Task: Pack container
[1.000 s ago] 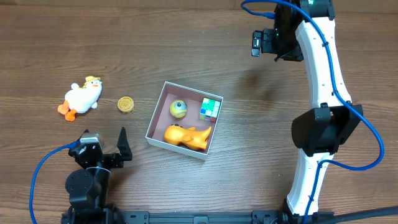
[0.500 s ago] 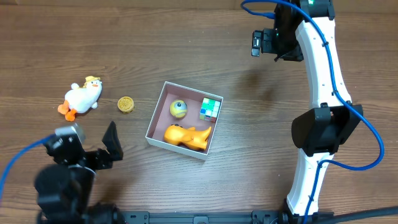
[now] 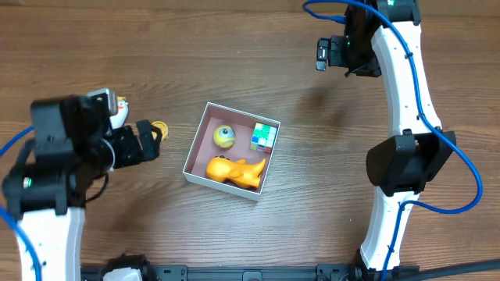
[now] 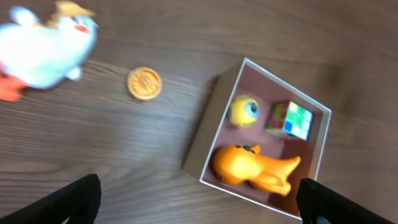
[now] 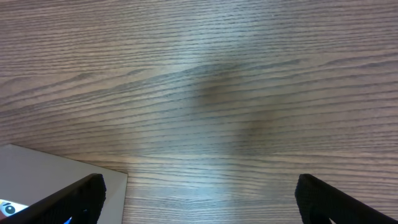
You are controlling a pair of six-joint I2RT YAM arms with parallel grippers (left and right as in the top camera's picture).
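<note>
The container (image 3: 242, 129) is a square white-walled box with a pinkish floor at the table's middle. In it lie a yellow eyeball ball (image 3: 224, 136), a coloured cube (image 3: 265, 136) and an orange toy animal (image 3: 234, 169). My left gripper (image 3: 150, 140) hangs open and empty to the left of the box. The left wrist view looks down on the container (image 4: 267, 87), a gold coin (image 4: 144, 83) and a white plush duck (image 4: 43, 46) beyond my open left gripper (image 4: 199, 200). Overhead, my left arm hides most of the duck (image 3: 119, 104). My right gripper (image 5: 199, 196) is open over bare wood, far back right (image 3: 348, 55).
The coin (image 3: 160, 128) lies just left of the container, partly under my left fingers. A corner of the box (image 5: 50, 180) shows at the lower left of the right wrist view. Wooden tabletop (image 3: 312, 179) surrounds the box. The right arm's white links (image 3: 402, 148) stand along the right side.
My left arm has swung up from the front edge to above the duck and coin, still open. The right arm and the toys in the box have not moved.
</note>
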